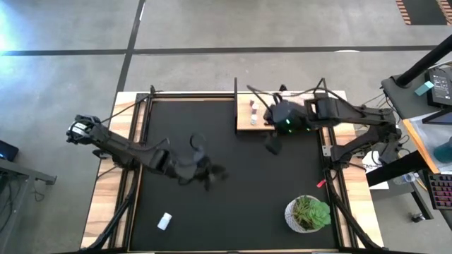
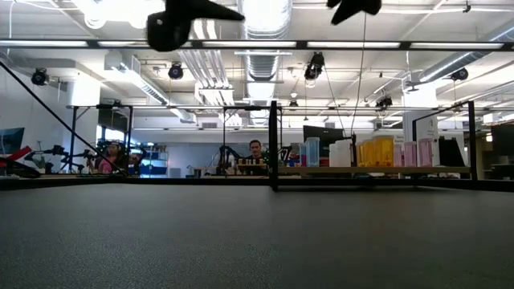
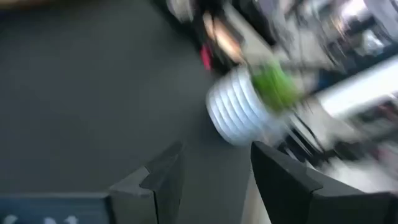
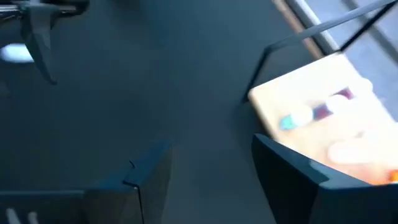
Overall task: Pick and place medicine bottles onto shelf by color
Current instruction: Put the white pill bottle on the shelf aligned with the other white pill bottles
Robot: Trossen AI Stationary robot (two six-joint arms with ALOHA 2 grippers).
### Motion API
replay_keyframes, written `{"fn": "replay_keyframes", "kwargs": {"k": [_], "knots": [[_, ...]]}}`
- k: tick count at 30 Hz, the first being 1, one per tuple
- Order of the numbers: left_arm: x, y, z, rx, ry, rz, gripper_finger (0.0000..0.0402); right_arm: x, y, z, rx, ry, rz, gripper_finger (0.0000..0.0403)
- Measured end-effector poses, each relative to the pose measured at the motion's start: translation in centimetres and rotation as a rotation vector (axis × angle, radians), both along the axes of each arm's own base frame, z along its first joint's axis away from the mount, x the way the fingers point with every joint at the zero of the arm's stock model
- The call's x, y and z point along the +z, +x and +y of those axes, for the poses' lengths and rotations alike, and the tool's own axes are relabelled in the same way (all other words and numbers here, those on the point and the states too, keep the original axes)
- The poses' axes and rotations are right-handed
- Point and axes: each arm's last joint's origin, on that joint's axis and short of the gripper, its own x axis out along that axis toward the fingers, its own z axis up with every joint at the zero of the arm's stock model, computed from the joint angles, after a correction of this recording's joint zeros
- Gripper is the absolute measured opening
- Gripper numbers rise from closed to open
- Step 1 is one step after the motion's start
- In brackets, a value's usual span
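Looking down, we see the left gripper (image 1: 215,173) over mid-mat with fingers apart and empty, and the right gripper (image 1: 272,146) likewise parted and empty just off the shelf (image 1: 244,121), where medicine bottles (image 1: 252,107) stand; one white bottle (image 1: 164,221) lies on the black mat (image 1: 176,120) well to the left of the potted plant (image 1: 308,212).

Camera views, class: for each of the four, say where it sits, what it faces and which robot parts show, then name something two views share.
High: overhead, facing down; both arms, shelf, mat.
Low: at mat level, facing the room; arm parts overhead.
Left wrist: faces potted plant; left gripper open, empty.
Right wrist: faces shelf; right gripper open, empty.
Shared: shelf, in the high and right wrist views.
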Motion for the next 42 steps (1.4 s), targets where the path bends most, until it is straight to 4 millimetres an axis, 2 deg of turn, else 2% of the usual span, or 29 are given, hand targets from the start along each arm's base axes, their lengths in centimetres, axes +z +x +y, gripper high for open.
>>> {"fn": "replay_keyframes", "kwargs": {"k": [5,10,16,21,28,33,42], "knots": [[-0.9,-2.2,-4.3,-0.158,-0.252,0.146,0.0167,0.1,-0.9,3.1,0.103,0.012,0.019,0.0210],[-2.5,-5.5,-7.4,-0.125,-0.477,0.422,0.0166,0.1,-1.1,5.2,0.188,0.009,0.021,0.0210],[-3.9,-9.5,-10.0,-0.054,-0.655,0.762,0.0166,-0.1,-1.0,6.3,0.232,-0.019,0.026,0.0210],[-5.2,-11.7,-11.3,0.051,-0.670,0.957,0.0166,-0.4,-1.0,6.2,0.210,-0.056,0.035,0.0210],[-8.7,-11.3,-12.9,0.037,-0.598,1.179,0.0166,-0.4,-1.0,6.2,0.235,-0.091,0.044,0.0210],[-10.7,-10.7,-13.5,0.067,-0.547,1.230,0.0166,-0.4,-1.0,6.2,0.250,-0.107,0.045,0.0210],[-11.2,-10.9,-13.0,0.141,-0.476,1.254,0.0166,-0.4,-1.0,6.2,0.249,-0.106,0.036,0.0210]]}}
